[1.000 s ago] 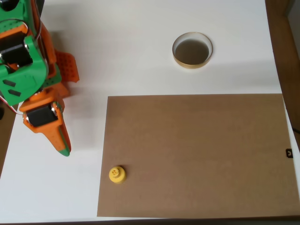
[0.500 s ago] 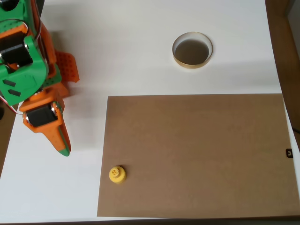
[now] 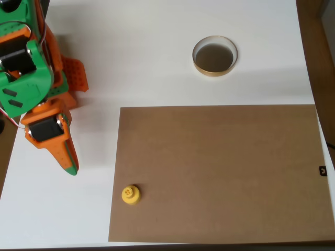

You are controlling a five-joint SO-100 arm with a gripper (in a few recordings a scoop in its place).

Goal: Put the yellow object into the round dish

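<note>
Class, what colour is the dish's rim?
Tan-gold; the dish rim shows best in the overhead view.

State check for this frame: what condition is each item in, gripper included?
yellow object: upright, knob up, on the brown sheet's lower left corner, not held.
round dish: empty, on the white table.
gripper: shut, holding nothing, over the table left of the sheet.
brown sheet: lying flat.

yellow object [image 3: 130, 194] on mat [image 3: 220, 172], round dish [image 3: 214, 56] behind
</note>
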